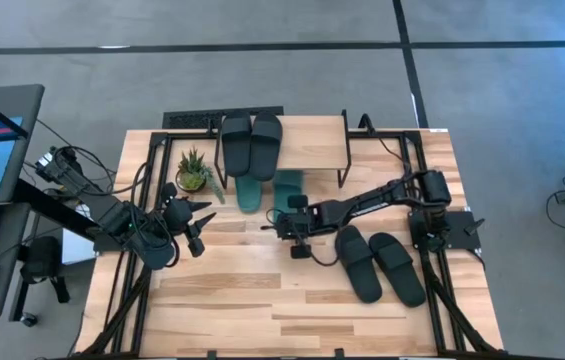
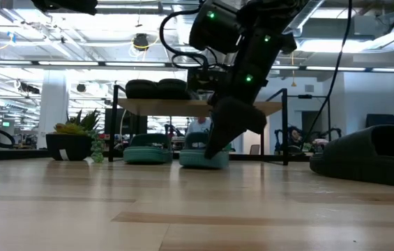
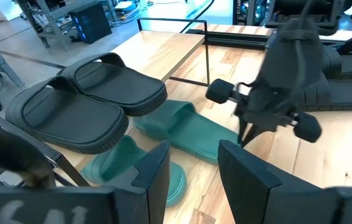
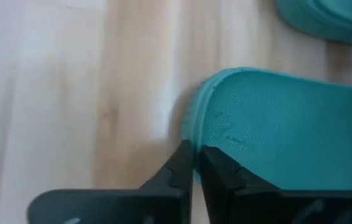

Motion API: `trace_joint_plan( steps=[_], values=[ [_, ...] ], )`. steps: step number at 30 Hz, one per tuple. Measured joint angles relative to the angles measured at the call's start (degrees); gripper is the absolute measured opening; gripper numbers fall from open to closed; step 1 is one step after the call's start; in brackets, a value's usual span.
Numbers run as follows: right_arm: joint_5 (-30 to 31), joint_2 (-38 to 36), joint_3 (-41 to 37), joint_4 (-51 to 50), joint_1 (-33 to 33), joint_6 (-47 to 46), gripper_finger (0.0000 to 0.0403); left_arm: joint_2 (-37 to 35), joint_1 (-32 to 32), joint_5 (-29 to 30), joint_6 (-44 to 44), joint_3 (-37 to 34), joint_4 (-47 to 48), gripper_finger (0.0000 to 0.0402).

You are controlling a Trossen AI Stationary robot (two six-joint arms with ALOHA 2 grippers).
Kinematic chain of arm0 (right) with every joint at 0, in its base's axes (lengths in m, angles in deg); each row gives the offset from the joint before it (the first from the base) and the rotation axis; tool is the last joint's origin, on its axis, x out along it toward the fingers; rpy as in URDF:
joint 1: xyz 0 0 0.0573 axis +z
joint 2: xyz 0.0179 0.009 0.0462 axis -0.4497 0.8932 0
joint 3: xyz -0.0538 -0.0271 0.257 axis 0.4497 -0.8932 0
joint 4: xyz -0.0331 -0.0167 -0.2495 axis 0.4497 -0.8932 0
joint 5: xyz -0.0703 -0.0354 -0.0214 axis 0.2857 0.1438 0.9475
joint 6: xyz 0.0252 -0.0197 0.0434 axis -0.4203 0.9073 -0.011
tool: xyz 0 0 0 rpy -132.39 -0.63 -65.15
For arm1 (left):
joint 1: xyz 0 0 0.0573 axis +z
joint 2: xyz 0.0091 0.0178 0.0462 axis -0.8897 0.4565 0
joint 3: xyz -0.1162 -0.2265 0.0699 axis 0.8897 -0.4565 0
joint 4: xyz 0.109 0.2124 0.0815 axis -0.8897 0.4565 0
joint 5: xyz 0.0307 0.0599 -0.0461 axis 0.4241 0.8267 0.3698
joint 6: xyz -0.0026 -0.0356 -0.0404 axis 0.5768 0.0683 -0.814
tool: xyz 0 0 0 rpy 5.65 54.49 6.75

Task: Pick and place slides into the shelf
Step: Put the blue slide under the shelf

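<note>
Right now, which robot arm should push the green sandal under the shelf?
Probably the right. The right gripper is already at the heel of the teal slide, nipping its rim, beside the shelf. The left gripper hangs open farther off, near the potted plant.

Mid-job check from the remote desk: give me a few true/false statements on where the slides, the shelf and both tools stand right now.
1. Two black slides lie on top of the shelf. True.
2. The right tool is pinching the heel rim of a teal slide. True.
3. Both teal slides are out in the open, far from the shelf. False: the other teal slide and the gripped one lie with their far ends under the shelf's front edge.
4. The left tool holds a black slide. False: it is open and empty, near the potted plant.
5. Two black slides lie on the table beside the right arm's base. True.
</note>
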Motion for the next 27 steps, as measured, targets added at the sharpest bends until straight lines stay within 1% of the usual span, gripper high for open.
trace_joint_plan(
  steps=[8,13,20,27],
  values=[
    [0.3,-0.1,0.1,-3.1,3.7,1.2,0.0004,0.0,0.0,0.1,1.1,0.0,0.0,0.0126],
    [0.6,-0.2,0.1,-6.5,5.3,1.3,0.0002,0.0,0.0,1.2,1.1,0.0,0.0,0.0125],
    [3.5,-0.3,0.0,-11.7,4.7,-1.2,0.0001,0.0,0.0,1.6,1.0,0.0,-0.2,0.0125],
    [3.9,-0.3,0.0,-12.7,3.2,-1.4,0.0001,0.0,0.0,1.6,1.0,0.0,-0.4,0.0125]
  ],
)
